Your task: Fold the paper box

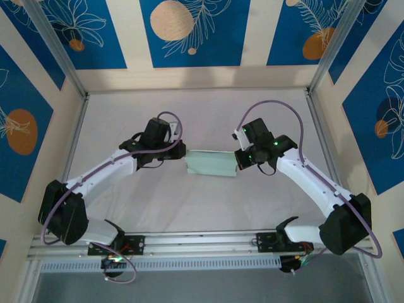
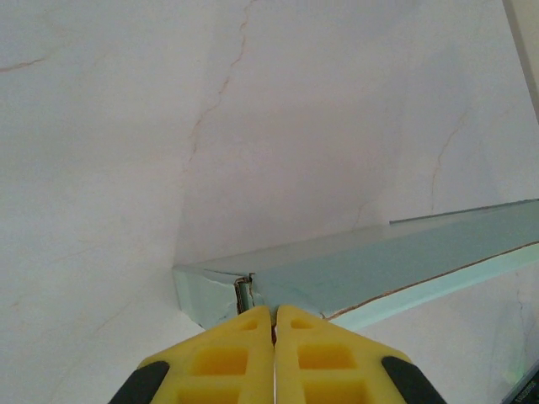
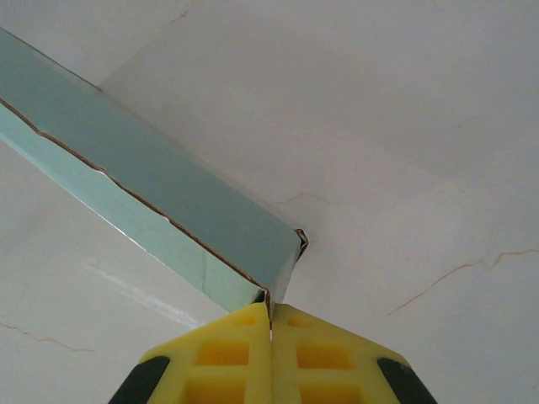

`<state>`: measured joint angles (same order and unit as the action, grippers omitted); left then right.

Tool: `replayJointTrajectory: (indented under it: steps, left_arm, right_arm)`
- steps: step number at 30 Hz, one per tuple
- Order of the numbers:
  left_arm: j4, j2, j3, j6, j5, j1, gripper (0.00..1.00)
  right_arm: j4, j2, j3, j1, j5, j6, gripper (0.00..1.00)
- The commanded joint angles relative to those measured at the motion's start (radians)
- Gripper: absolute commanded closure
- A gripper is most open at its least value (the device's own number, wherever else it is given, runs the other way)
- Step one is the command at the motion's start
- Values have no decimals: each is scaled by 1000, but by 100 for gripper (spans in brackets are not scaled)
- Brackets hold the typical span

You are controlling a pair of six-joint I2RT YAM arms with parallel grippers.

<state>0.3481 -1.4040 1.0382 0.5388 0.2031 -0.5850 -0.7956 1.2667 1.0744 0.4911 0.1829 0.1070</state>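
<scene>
The paper box is a small flat pale grey-green box held between the two arms over the middle of the table. My left gripper pinches its left end. In the left wrist view the yellow fingers are closed together on the card edge of the box, the gripper shut on it. My right gripper holds the box's right end. In the right wrist view the box runs up to the left, and the gripper is shut on its corner edge.
A whitish marble pattern covers the table, veined in places. Aluminium frame posts and walls with blue leaf panels close in the left, right and back. A metal rail carrying the arm bases runs along the near edge.
</scene>
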Motion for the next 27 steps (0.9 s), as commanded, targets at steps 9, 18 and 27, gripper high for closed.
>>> replayJointTrajectory:
  steps: [9,18,27]
  left_arm:
    - [67,-18,30,-40,-9,-19,94]
    - [70,-18,36,-43,-18,-32,94]
    - [77,-16,37,-48,-28,-38,94]
  right_arm:
    - [-99,54,127,-67,-272,123,98]
    - [-97,79,126,-108,-450,185,98]
    - [-97,86,108,-154,-512,204,95]
